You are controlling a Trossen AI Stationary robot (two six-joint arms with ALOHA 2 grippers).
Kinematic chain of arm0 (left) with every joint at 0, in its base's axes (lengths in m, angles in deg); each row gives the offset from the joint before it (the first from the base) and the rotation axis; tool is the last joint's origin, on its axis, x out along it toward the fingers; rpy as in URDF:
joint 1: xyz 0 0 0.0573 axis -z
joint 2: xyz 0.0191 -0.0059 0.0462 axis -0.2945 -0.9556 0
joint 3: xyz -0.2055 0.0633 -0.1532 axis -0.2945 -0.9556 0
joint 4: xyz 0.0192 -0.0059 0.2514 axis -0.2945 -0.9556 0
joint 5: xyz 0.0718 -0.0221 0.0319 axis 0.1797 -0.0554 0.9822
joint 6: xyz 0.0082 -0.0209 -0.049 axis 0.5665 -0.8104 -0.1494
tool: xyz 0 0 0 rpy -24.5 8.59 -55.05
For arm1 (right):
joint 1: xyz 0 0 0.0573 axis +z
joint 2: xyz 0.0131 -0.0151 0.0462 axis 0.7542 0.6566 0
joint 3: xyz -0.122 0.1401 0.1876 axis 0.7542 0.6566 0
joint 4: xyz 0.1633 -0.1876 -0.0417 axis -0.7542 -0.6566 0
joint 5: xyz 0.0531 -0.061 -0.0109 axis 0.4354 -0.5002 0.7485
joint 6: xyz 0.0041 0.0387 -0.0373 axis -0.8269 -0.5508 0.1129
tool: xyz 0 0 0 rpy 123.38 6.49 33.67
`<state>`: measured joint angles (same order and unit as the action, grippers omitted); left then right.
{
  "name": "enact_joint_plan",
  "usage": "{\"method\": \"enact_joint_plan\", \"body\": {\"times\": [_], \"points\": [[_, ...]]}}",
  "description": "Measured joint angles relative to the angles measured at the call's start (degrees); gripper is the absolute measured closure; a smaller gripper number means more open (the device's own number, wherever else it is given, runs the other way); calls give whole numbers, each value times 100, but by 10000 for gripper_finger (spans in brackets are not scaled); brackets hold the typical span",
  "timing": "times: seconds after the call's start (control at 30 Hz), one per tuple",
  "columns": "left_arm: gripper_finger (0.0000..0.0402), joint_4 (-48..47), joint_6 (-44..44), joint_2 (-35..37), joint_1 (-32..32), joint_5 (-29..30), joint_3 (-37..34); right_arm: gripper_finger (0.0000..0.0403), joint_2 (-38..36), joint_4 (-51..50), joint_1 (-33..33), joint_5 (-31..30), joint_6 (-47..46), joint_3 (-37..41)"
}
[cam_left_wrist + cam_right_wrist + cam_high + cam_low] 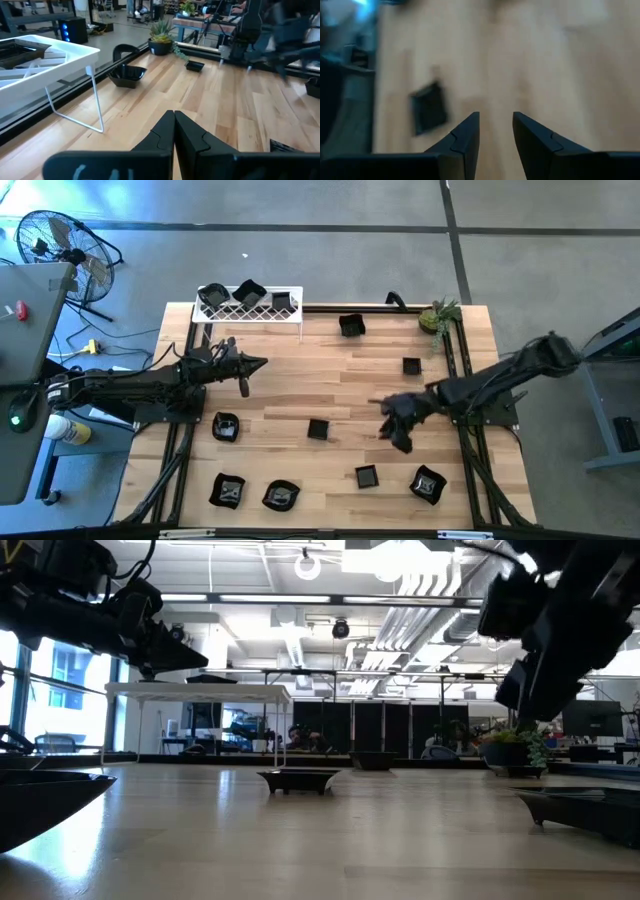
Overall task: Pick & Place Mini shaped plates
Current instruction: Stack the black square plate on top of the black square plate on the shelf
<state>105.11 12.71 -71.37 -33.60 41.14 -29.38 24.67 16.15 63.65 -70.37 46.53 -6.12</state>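
Plates lie scattered over the tabletop; three more sit on the white rack at its far left corner. Right tool hangs over the right middle of the tabletop, fingers apart, nothing between them; one square plate shows blurred beyond, shape hard to read. Left tool near the rack, fingers pressed together, empty. Low view: both arms are cut off at the top edge and plates are seen only edge-on. Potted plant stands at the far right corner.
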Motion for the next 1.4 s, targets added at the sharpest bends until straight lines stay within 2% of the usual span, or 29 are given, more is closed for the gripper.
{"method": "enact_joint_plan", "body": {"times": [0.1, 0.17, 0.33, 0.47, 0.57, 0.8, 1.1, 1.4], "points": [[402, -1, 20, 0, 0, -29, 0, 290, 462, 1035, 286, 7, 1, -4], [402, 0, 29, 0, 0, -104, 0, 290, 782, 1254, 328, 131, -27, -107], [402, 1, 68, 0, 0, -164, 0, 290, 1571, 975, 348, 651, 249, -853], [402, 8, 131, 0, 0, -128, 0, 290, 2107, 222, 368, 1024, 522, -1528], [402, 21, 124, 0, 0, -122, 0, 290, 2388, -427, 425, 1027, 724, -1896], [402, 94, 81, -2, 0, -168, 0, 290, 2757, -956, 481, 961, 765, -2287], [402, 83, 80, -2, 0, -175, 0, 292, 3083, -1094, 526, 980, 761, -2422], [402, 85, 76, -2, 0, -184, 0, 339, 3243, -1115, 526, 1028, 800, -2422]]}}
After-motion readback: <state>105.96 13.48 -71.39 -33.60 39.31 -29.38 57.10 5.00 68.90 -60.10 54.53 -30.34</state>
